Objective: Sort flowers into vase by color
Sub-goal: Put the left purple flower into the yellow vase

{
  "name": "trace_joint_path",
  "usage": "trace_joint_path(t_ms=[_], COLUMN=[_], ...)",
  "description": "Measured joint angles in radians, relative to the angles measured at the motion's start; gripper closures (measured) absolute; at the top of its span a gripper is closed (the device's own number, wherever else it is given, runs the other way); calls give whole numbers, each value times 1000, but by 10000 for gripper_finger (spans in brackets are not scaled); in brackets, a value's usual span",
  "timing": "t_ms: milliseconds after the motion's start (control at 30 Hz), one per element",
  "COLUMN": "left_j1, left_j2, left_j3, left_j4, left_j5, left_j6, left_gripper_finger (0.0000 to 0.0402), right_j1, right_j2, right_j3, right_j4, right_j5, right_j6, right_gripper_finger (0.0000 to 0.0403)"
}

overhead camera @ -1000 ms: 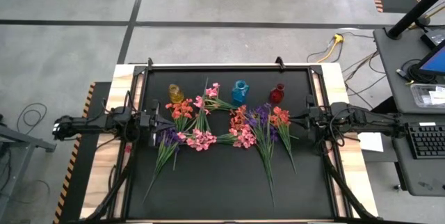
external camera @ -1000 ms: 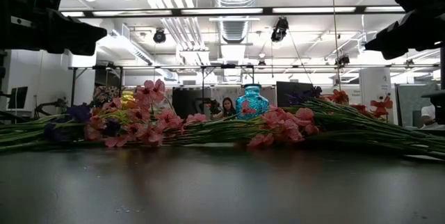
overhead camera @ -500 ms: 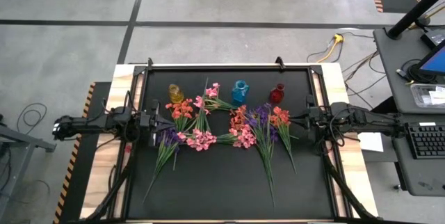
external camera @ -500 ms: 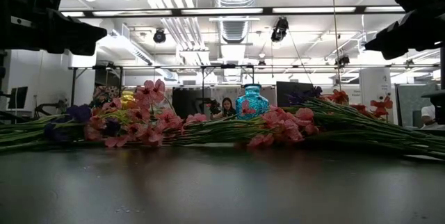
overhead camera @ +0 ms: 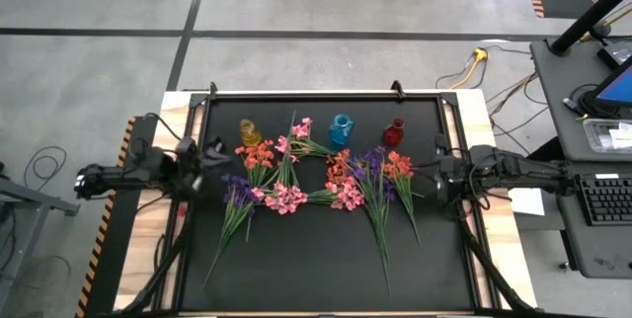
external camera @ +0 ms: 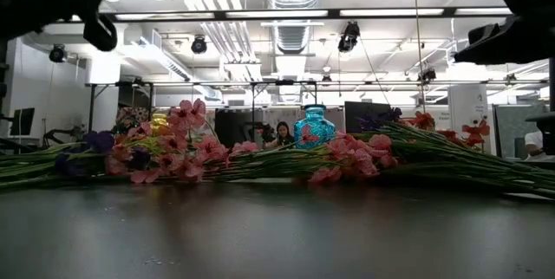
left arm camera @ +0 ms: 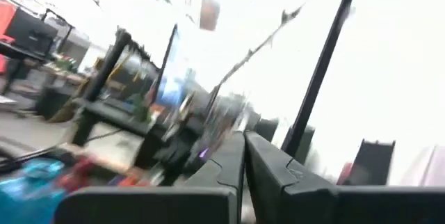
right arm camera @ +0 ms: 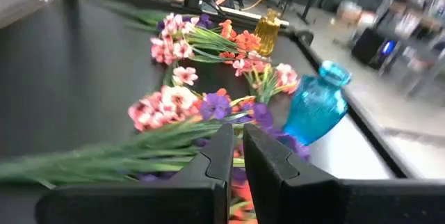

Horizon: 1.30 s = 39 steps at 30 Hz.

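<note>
Nothing sorted yet imo. The flowers (overhead camera: 316, 185) are all lying in a messy row mid-frame on the black mat (overhead camera: 316, 269), w/ the yellow vase (overhead camera: 250, 132), blue vase (overhead camera: 342, 129) and red vase (overhead camera: 394, 133) empty just above them. Left gripper (overhead camera: 209, 152) at left-center is pinched shut, holding nothing; right gripper (overhead camera: 441, 172) at right-center, same. To do it well: open wide, go low, grab one stem only, away from the tangle.
</note>
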Motion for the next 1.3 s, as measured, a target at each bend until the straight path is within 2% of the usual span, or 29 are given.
trace_joint_path(t_ms=[67,233,467,567,700,767,833,967,1167,1233,1300], left_j1=[0,0,0,-3,-10,-10,-10,-10,-10,-10,-10], left_j2=[0,0,9,73,239,325,401,517,741,805,851], left_j3=[0,0,0,-8,-11,-10,2,49,171,233,312], left_j4=[61,110,113,126,192,270,318,324,310,226,35], left_j5=[-16,-39,-47,-47,-62,-66,-66,-66,13,36,7], left_j6=[-13,156,179,177,132,129,128,128,156,141,44], left_gripper_finger=[402,402,402,402,402,402,402,402,402,402,402], right_j1=[0,0,0,0,0,0,0,0,-2,-2,-2], right_j2=[0,0,0,0,1,1,1,10,82,131,181], right_j3=[0,0,0,0,-1,-13,-25,-41,-4,8,28], right_j4=[0,-3,-13,-11,24,143,336,622,644,641,641], right_j5=[-1,-1,0,1,-17,-105,-154,-107,126,142,139], right_j6=[-56,-14,-37,-126,-235,-141,-51,136,388,406,407], right_gripper_finger=[374,374,374,374,374,374,374,374,374,374,374])
